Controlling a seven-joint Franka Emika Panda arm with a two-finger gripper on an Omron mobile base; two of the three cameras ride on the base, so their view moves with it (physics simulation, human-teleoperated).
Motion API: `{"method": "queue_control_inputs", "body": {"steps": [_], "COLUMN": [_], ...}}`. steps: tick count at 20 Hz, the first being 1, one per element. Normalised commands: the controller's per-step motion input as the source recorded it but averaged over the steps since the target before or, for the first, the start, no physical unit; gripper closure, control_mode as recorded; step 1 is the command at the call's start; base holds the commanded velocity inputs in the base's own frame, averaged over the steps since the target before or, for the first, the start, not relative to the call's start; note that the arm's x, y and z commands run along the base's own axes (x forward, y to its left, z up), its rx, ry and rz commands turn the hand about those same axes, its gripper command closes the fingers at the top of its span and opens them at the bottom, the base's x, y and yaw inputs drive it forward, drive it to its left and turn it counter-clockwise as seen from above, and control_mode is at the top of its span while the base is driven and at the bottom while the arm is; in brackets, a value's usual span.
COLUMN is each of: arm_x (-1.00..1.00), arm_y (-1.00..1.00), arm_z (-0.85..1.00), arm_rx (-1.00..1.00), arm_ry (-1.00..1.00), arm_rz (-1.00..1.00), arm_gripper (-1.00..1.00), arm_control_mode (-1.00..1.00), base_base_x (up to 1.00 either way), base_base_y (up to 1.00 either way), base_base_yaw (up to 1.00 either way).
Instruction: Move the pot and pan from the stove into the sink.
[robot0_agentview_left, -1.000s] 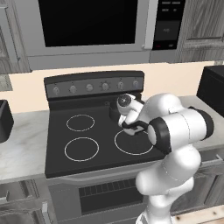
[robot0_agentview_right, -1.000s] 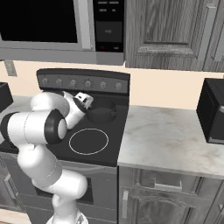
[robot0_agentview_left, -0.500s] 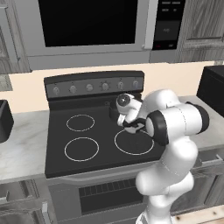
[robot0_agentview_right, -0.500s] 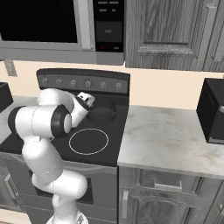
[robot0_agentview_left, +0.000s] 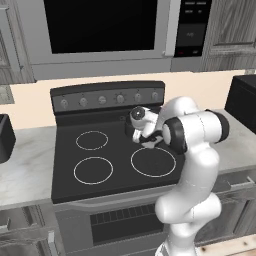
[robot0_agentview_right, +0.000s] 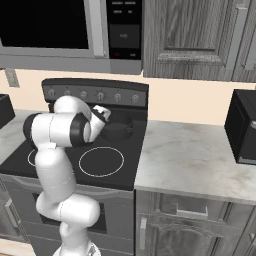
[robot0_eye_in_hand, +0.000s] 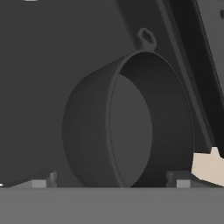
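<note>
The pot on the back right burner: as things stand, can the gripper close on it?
Probably yes. In the hand view the pot lies just ahead of the gripper, whose open jaws stand either side of its near wall. Nothing sits between them, and the stove around it is bare.

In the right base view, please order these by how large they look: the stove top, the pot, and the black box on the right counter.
1. Stove: its black top looks largest.
2. Black box: clearly smaller, though the picture edge cuts it off, so its full size is uncertain.
3. Pot: smallest, on the stove's back right burner, partly hidden by the arm.
</note>
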Motion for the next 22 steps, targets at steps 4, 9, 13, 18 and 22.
{"method": "queue_control_inputs", "body": {"steps": [4,9,13,18,22], "arm_x": [0.26,0.29,0.28,0.35,0.37], "arm_y": [0.0,0.0,0.0,0.0,0.0], "arm_z": [-0.32,-0.29,-0.3,-0.22,-0.18], "arm_rx": [-0.03,-0.03,-0.03,-0.02,-0.01], "arm_ry": [0.02,0.02,0.02,0.01,0.02], "arm_rz": [0.0,0.0,0.0,0.0,0.0], "arm_gripper": [-1.0,-1.0,-1.0,-1.0,-1.0], "arm_control_mode": [-1.0,-1.0,-1.0,-1.0,-1.0], "base_base_x": [0.0,0.0,0.0,0.0,0.0], "base_base_y": [0.0,0.0,0.0,0.0,0.0], "base_base_yaw": [0.0,0.0,0.0,0.0,0.0]}}
